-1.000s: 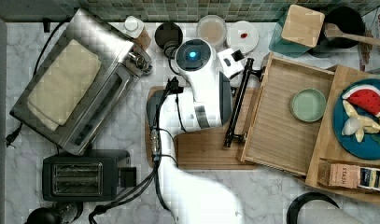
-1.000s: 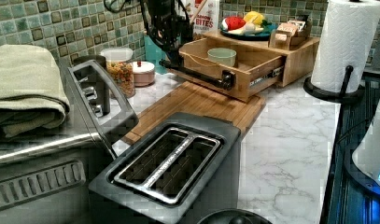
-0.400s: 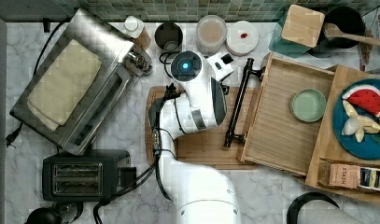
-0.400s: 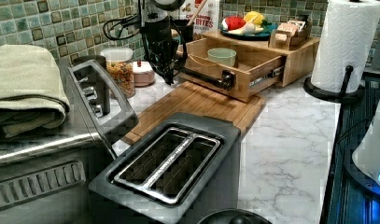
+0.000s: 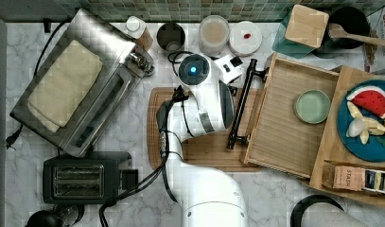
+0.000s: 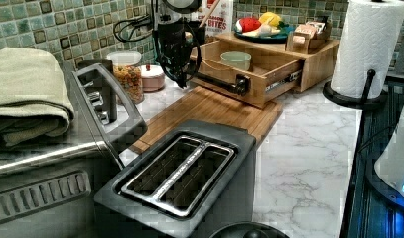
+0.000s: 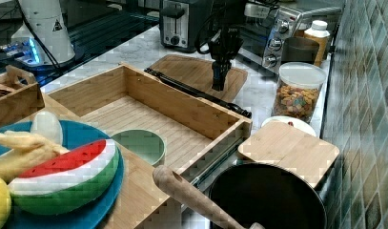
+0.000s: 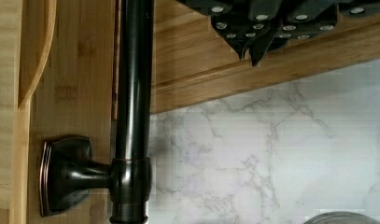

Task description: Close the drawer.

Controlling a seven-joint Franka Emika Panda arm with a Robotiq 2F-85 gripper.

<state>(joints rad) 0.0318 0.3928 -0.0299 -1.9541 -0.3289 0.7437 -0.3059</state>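
On the marble counter we log the drawer (image 5: 287,125) pulled open, its black handle (image 5: 240,108) running lengthwise; gripper (image 7: 219,85) beside it, fingers together, empty.

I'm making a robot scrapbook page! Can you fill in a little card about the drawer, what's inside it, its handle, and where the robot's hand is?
drawer: pulled open, light wood, under the top with the blue fruit plate
inside: one pale green bowl
handle: long black bar along the drawer front
gripper: pointing down, close in front of the handle's end, fingers together in the wrist view
below gripper: cutting board and marble counter
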